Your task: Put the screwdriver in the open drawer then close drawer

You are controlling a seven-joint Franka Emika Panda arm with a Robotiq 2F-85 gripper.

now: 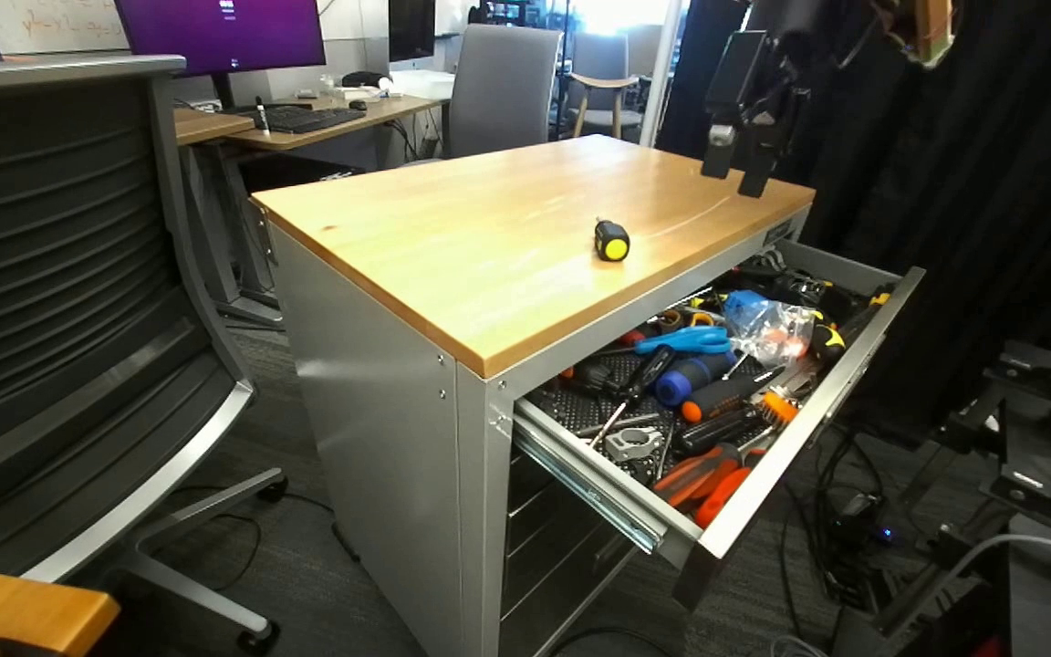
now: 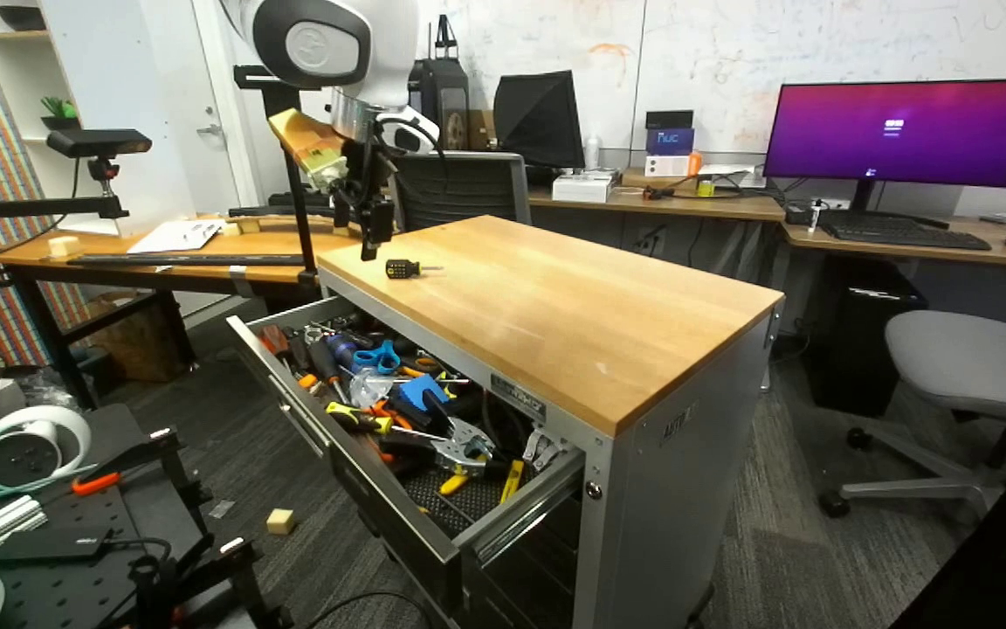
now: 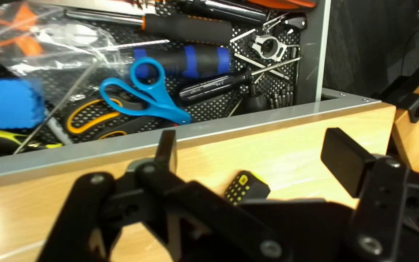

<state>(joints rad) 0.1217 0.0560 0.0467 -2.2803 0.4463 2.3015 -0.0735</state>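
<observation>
The stubby yellow-and-black screwdriver (image 1: 612,243) lies on the wooden worktop (image 1: 452,219), near the edge above the drawer. It also lies there in an exterior view (image 2: 402,268); its thin shank shows there. The drawer (image 1: 804,415) is pulled out and full of tools; its front also shows in an exterior view (image 2: 363,476). My gripper (image 3: 255,153) is open and empty. It hangs above the worktop and apart from the screwdriver, as an exterior view shows (image 2: 360,234). In the wrist view the screwdriver handle (image 3: 246,186) shows between the fingers, partly hidden by the gripper body.
Blue scissors (image 3: 151,96), a blue-and-black handle (image 3: 195,61) and a plastic bag (image 3: 82,43) lie in the drawer. An office chair (image 1: 69,301) stands beside the cabinet. A desk with a monitor (image 2: 905,131) stands behind. Black frames (image 1: 991,456) stand in front of the drawer.
</observation>
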